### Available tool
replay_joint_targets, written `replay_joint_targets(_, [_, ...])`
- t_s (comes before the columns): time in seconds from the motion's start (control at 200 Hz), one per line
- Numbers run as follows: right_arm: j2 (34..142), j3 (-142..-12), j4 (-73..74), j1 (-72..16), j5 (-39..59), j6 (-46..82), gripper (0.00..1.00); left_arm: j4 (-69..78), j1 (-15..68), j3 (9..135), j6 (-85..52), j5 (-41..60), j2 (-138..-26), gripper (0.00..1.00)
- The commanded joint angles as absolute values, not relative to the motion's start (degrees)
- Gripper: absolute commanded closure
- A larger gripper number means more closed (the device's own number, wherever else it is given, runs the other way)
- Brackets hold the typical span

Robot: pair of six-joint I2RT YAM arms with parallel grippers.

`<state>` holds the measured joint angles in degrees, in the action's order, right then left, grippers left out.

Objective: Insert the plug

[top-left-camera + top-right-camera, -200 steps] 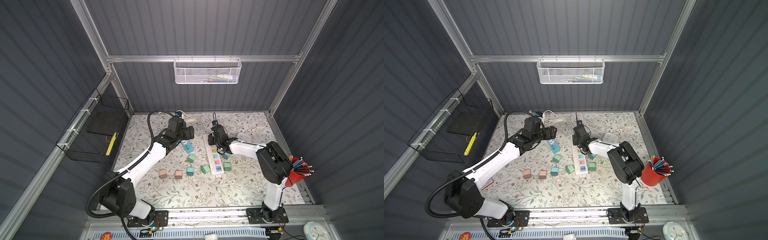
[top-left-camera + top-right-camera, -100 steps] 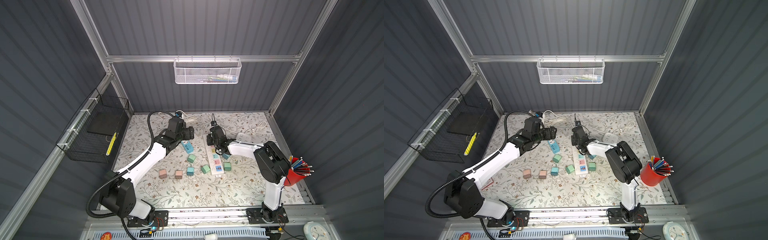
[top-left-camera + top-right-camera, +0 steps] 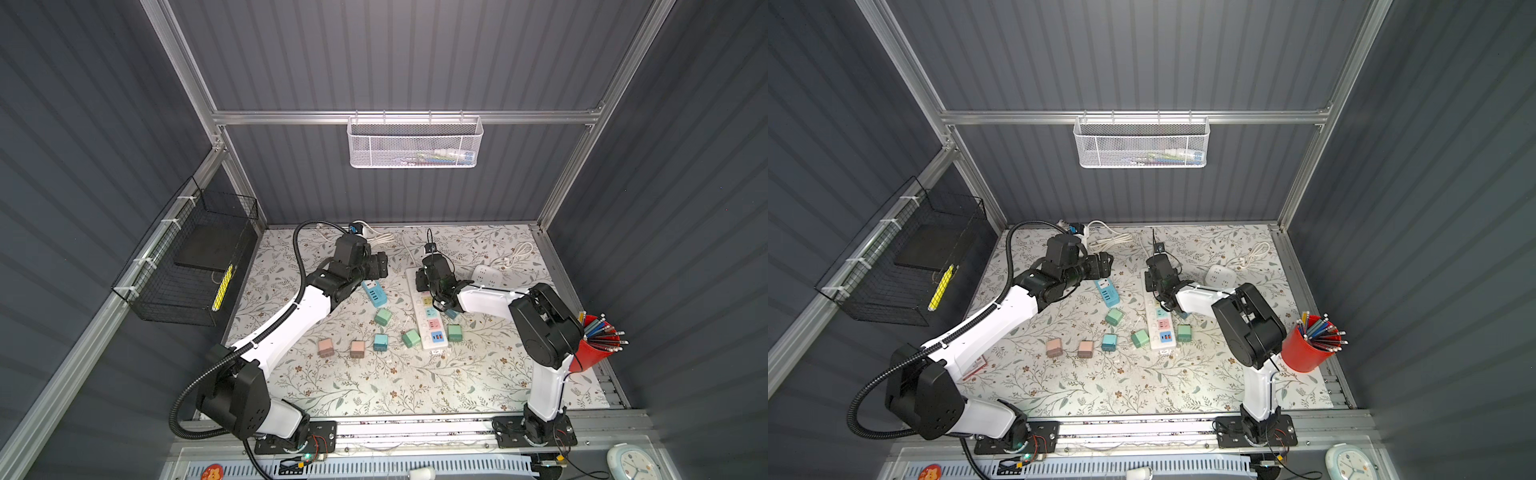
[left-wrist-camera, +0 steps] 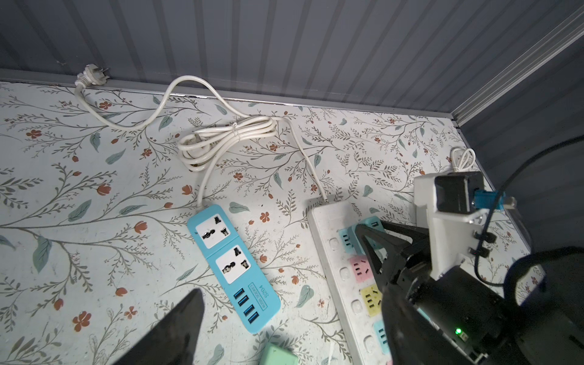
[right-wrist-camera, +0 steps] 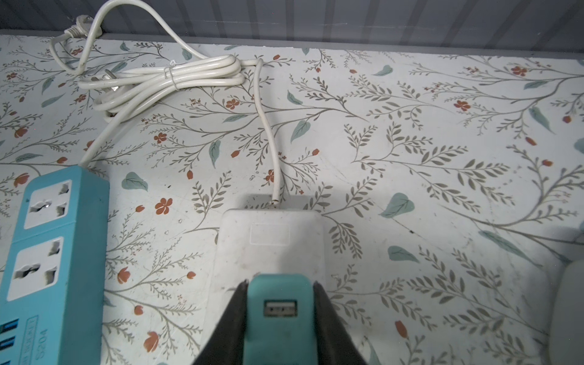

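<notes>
Teal charger plug looks light, rigid, slick-sided; right claw pinches its flanks at the white power strip's cord end.

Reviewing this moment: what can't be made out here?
Prongs of the plug: right wrist view, hidden under its body and the right claw; seating in the white power strip unclear.
Both top views: right claw covers it.
The left claw: both fingers show only blurred in the left wrist view.
Contents of the wall basket: too small behind mesh, both top views.
</notes>
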<state>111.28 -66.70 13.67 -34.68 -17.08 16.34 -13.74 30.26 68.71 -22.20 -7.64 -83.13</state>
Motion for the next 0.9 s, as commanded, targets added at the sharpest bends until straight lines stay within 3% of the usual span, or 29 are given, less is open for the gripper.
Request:
replay_joint_targets(0.0, [113.6, -68.6, 11.6, -34.2, -15.9, 16.5, 0.85, -13.1, 30.0, 68.1, -21.1, -7.8, -81.7, 0.12])
replay_joint_targets(0.896, [112.1, -64.7, 13.8, -35.6, -15.9, 16.9, 0.85, -13.4, 29.9, 68.2, -21.0, -7.8, -82.1, 0.12])
